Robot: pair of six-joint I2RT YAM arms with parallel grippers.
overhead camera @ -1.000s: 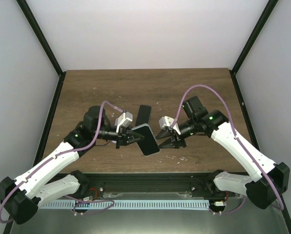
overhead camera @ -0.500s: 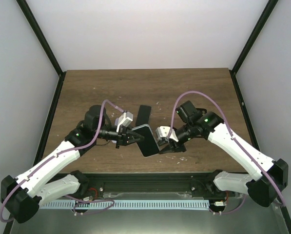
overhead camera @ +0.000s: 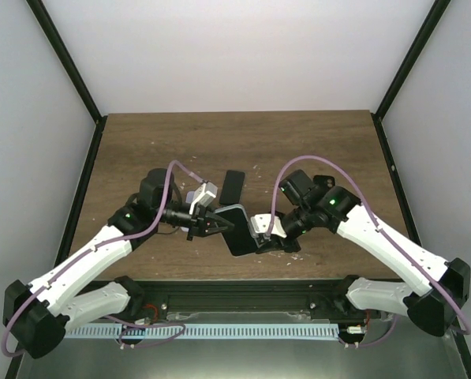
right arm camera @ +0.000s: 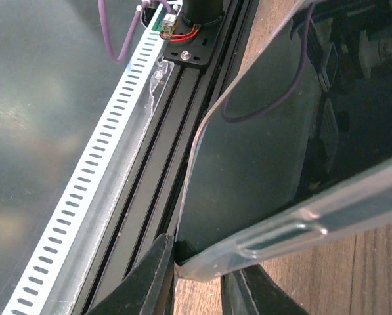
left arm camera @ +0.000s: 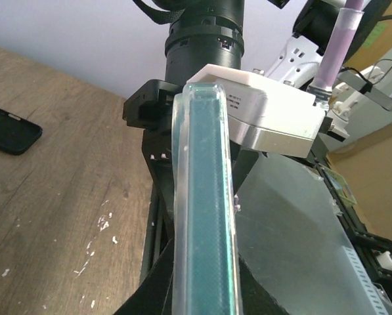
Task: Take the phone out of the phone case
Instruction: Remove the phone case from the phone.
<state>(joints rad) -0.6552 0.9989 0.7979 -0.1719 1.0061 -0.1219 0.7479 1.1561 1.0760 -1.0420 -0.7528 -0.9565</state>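
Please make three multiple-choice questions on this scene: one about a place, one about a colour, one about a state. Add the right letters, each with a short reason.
1. Where is the loose black slab?
A) upright against the back wall
B) flat on the table, beyond the phone
C) on top of the phone

2. What colour is the phone case?
A) red
B) yellow
C) clear

3. How is the phone held?
A) the left gripper and the right gripper both grip it
B) it lies free on the table
C) one gripper alone grips it

Answers: 1 B, the top view shows the slab flat on the wood. 2 C, the case's rim is see-through in both wrist views. 3 A, each gripper pinches one end of the phone.
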